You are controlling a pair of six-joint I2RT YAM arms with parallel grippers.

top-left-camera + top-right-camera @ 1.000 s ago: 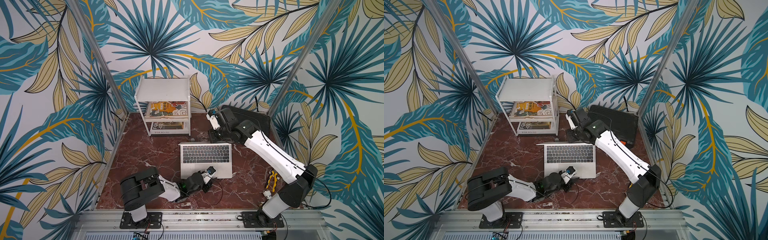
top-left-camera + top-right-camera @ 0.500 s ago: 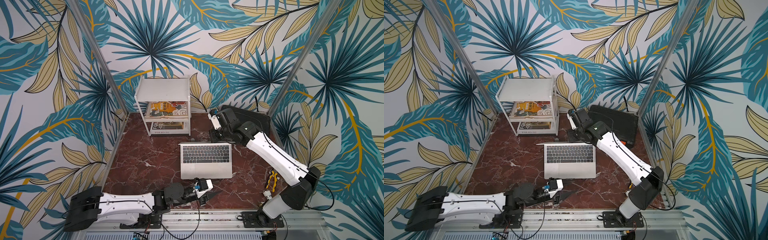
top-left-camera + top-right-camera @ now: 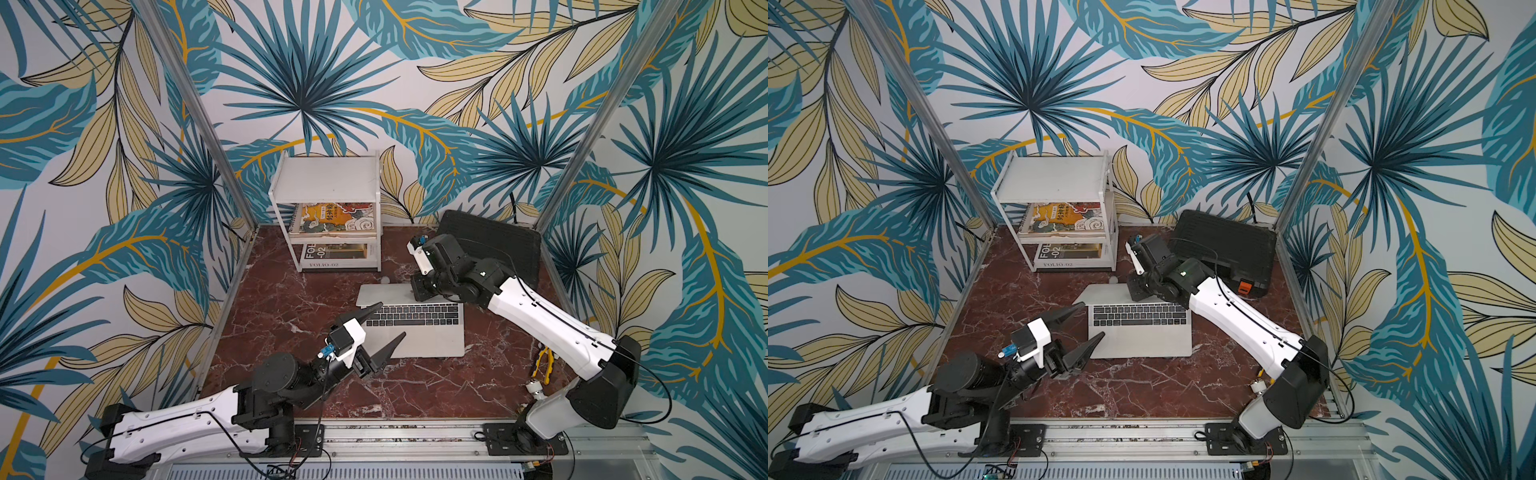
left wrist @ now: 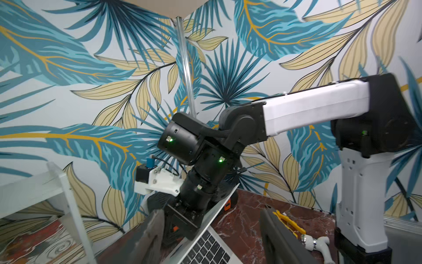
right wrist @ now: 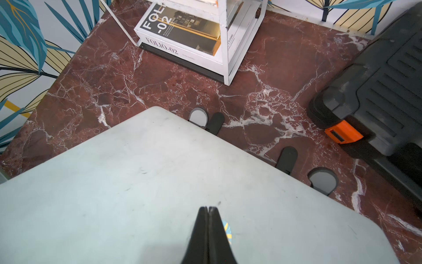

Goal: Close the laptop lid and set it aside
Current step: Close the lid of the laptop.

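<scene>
Laptop (image 3: 419,338) sits about mid-surface on the red marble surface (image 3: 291,291), with its hinge side toward 12 o'clock and its trackpad toward 6. The laptop lid (image 3: 384,294) is not down yet. It leans forward over the back of the black keyboard (image 3: 415,316), so both top views catch its silver outer shell rather than the screen.

My right fingers (image 5: 201,235) are pressed together with nothing between them. Their tips are set on the lid's outer shell, just beside a small blue-and-yellow sticker (image 5: 227,228). In the top views my right wrist covers the lid's 3 o'clock half and hides those tips. Past the lid's far edge, grey and black rounded tabs (image 5: 198,116) poke out on the marble.

My left fingers (image 3: 390,347) stand wide apart and empty at the laptop's 8 o'clock corner. One tip is by the lid's 9 o'clock edge and the other is over the front corner of the base. I cannot tell whether either one touches. From my left wrist, the keyboard shows between them.

A white shelf rack (image 3: 328,178) stands at the laptop's 11 o'clock, with a FOLIO-02 book (image 3: 336,254) on its bottom shelf. A black case (image 3: 494,245) with an orange latch (image 3: 1244,286) lies at 1 o'clock. Yellow-handled pliers (image 3: 544,361) lie at 4 o'clock, near my right arm's base.
</scene>
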